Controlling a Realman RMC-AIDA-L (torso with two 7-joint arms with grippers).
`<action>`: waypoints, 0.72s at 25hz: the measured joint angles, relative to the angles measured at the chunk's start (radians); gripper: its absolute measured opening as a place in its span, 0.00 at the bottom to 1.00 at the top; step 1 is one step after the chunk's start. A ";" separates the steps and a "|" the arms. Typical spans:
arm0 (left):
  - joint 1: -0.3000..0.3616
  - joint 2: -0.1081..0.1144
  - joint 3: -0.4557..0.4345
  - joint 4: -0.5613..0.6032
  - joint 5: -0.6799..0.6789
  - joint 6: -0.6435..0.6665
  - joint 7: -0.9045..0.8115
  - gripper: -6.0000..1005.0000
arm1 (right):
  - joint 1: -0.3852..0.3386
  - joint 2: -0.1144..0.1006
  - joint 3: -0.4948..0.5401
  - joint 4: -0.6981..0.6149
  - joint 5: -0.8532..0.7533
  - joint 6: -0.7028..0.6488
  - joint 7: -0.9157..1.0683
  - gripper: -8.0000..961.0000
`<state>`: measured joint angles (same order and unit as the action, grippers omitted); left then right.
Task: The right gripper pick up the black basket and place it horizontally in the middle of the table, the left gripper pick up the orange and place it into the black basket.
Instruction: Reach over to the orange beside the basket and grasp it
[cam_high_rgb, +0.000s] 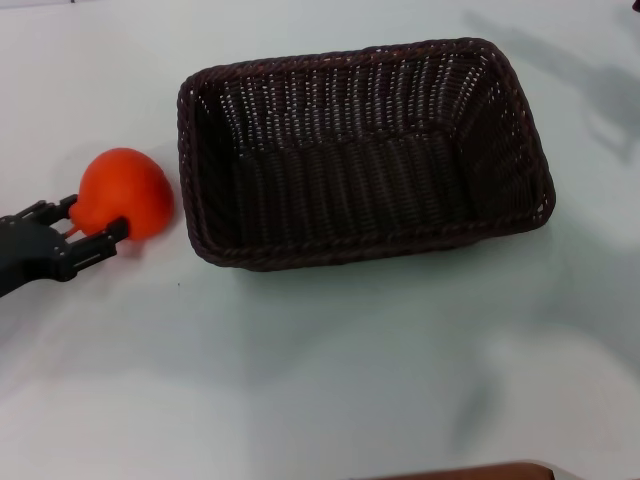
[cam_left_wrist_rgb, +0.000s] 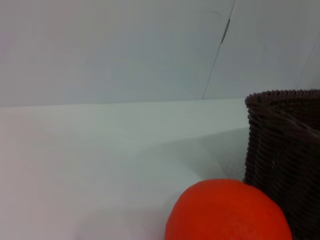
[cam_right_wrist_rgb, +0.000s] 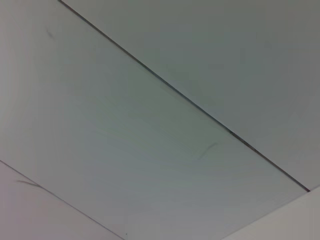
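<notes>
The black basket (cam_high_rgb: 365, 150) lies lengthwise across the middle of the white table (cam_high_rgb: 320, 360), open side up and empty. The orange (cam_high_rgb: 125, 190) rests on the table just left of the basket's left end. My left gripper (cam_high_rgb: 93, 217) comes in from the left edge, and its two black fingers are closed on the orange's near-left side. In the left wrist view the orange (cam_left_wrist_rgb: 230, 212) fills the near corner, with the basket's wall (cam_left_wrist_rgb: 285, 150) beside it. The right gripper is out of view, and the right wrist view shows only pale panels.
A brown edge (cam_high_rgb: 470, 472) shows at the table's near side. Faint shadows fall on the table at the far right (cam_high_rgb: 590, 90). A pale wall (cam_left_wrist_rgb: 125, 50) stands behind the table.
</notes>
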<state>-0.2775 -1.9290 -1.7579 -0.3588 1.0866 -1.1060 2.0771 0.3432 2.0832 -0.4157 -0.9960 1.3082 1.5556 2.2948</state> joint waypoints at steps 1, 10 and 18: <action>-0.002 -0.002 0.001 -0.002 0.006 0.005 0.000 0.82 | 0.000 0.000 0.000 0.003 0.000 0.000 0.000 0.92; -0.011 -0.014 -0.012 -0.004 0.047 0.033 -0.001 0.64 | -0.003 0.000 0.009 0.012 0.015 0.001 -0.018 0.92; 0.001 -0.027 -0.042 -0.038 0.048 0.036 0.010 0.43 | 0.001 -0.002 0.022 0.053 0.019 -0.004 -0.033 0.92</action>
<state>-0.2761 -1.9560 -1.7995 -0.3969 1.1350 -1.0703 2.0871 0.3439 2.0811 -0.3937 -0.9427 1.3270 1.5515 2.2616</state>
